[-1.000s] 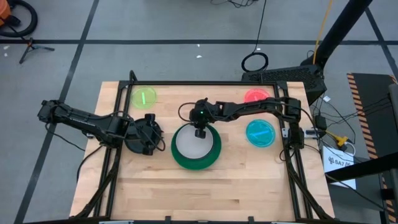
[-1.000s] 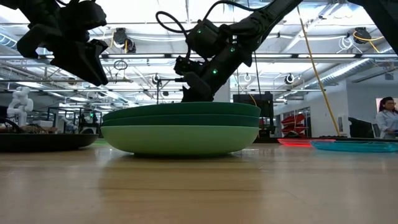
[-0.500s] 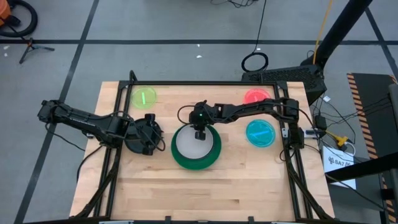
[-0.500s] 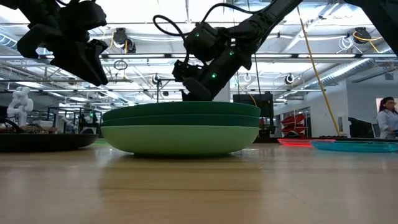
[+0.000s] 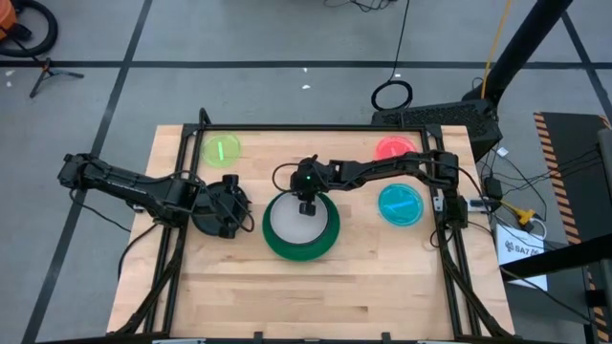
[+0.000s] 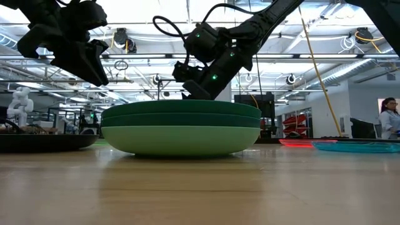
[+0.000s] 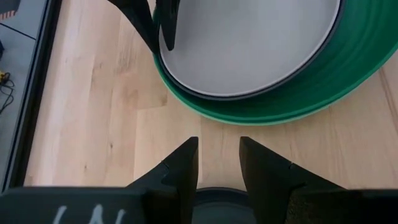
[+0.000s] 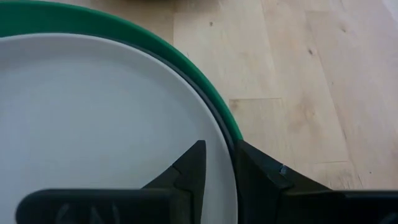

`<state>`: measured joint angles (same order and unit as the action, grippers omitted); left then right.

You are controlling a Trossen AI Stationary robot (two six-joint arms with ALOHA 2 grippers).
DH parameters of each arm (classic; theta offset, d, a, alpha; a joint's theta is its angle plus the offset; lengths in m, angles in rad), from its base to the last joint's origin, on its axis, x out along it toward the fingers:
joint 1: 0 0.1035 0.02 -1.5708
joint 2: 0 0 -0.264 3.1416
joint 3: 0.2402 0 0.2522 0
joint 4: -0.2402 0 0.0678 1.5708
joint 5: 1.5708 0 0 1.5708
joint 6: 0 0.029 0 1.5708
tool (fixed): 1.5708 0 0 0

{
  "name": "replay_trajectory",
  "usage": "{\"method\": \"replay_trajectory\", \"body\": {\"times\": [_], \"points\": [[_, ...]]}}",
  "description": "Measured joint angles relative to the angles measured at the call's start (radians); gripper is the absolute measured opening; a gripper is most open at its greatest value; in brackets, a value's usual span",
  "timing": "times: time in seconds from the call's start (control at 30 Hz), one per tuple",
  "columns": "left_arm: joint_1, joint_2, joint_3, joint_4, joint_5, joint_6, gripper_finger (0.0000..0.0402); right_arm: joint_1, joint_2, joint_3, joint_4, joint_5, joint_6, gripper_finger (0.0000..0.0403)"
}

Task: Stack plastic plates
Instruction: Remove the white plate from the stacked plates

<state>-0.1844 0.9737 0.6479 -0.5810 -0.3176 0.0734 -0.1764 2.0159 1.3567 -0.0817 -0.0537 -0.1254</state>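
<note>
At the stack's far rim, I am seeing the right gripper (image 8: 216, 163) part open astride the white plate's edge; the left gripper (image 7: 219, 155) is hovering open, hiding the black plate (image 5: 205, 218).

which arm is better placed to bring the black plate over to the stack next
Probably the left. The left gripper hangs open right over the black plate, beside the stack, while the right gripper is at the white plate's rim.
</note>
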Motion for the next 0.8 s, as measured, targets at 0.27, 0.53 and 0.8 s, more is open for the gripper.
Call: {"method": "replay_trajectory", "body": {"times": [0.27,0.53,0.8], "points": [[0.000,0.000,0.000,0.000,0.000,0.000,0.0124,0.001,0.001,0.000,-0.006,-0.028,-0.003,0.0082],[0.000,0.000,0.000,-0.001,0.000,0.000,0.0124,0.001,0.001,0.000,-0.006,-0.030,-0.020,0.0082],[0.000,0.000,0.000,0.000,0.000,-0.011,0.0124,0.001,0.001,0.000,-0.006,-0.030,-0.022,0.0082]]}}
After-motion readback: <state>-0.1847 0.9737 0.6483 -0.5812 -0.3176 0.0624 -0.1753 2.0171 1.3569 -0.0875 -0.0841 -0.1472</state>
